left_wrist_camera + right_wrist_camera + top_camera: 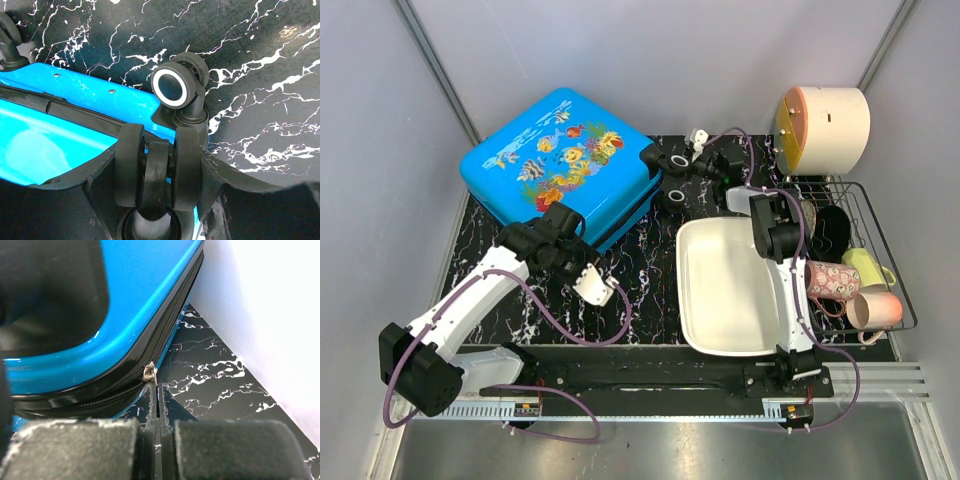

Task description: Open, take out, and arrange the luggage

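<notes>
Luggage [555, 160]: 1 blue fish-print case, lying flat and closed at the upper left of the overhead view, on the black marbled surface [650, 290].
Zip pull [149, 373]: 1, at the centre of the right wrist view, on the black seam at the case's edge. The zip is open to the left of the pull.
Right gripper [156, 397]: clenched, its tips pinching the zip pull.
Wheels [172, 86]: 3 in the left wrist view.
Left gripper [157, 165]: grasping 1 twin wheel [131, 165] at the bottom centre of its view, with a finger on each side.
Step in hand: opening, judged to be partway through unzipping. Nothing has been taken out.
Next move: calls for drawing the pull along the seam and round the corner while the left gripper keeps the case from sliding. The pull is small and could slip free.
Surroundings: 1 white basin [720, 290] right of centre. 1 wire rack [840, 183] at the right edge holds 3 cups [832, 280] and 1 dark bowl [832, 225]. 1 cream drum [830, 125] lies at the upper right.
</notes>
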